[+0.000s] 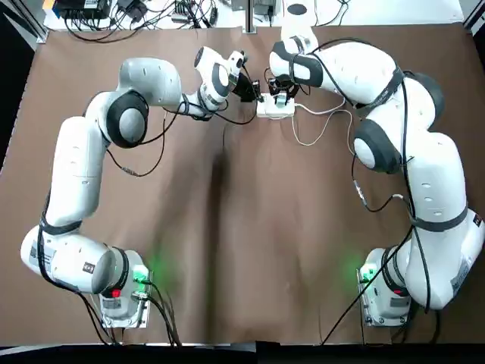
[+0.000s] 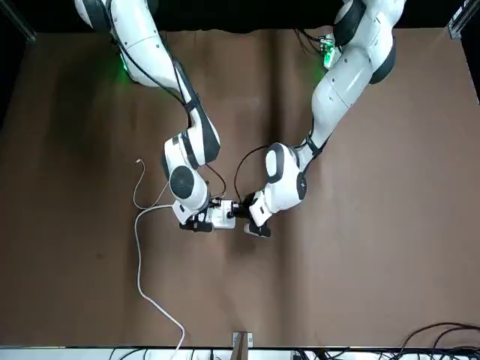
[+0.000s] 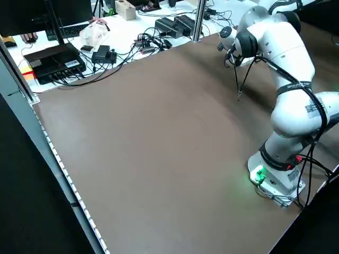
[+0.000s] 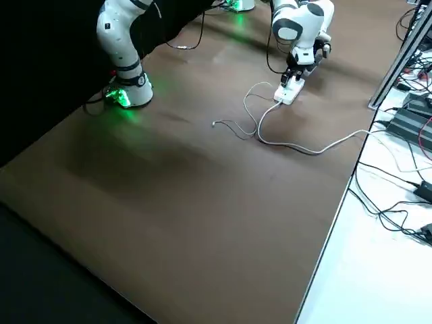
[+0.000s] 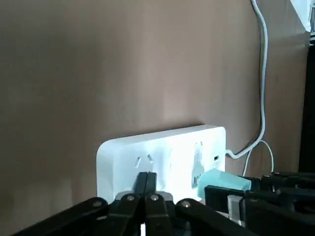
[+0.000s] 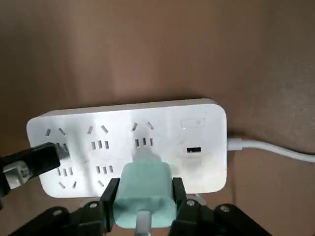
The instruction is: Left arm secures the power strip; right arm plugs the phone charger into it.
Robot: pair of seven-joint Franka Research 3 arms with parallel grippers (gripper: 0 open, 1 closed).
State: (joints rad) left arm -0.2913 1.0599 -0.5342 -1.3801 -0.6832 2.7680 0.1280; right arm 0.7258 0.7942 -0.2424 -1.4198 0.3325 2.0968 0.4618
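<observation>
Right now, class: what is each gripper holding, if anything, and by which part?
The right gripper grips the phone charger by the sides of its teal head, over the power strip. The left gripper holds nothing; its shut fingers press on the strip's end.

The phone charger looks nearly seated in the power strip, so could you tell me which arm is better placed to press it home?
The right. The right gripper clamps the phone charger at a socket of the power strip. The left gripper, fingers together, presses on the strip's other end.
</observation>
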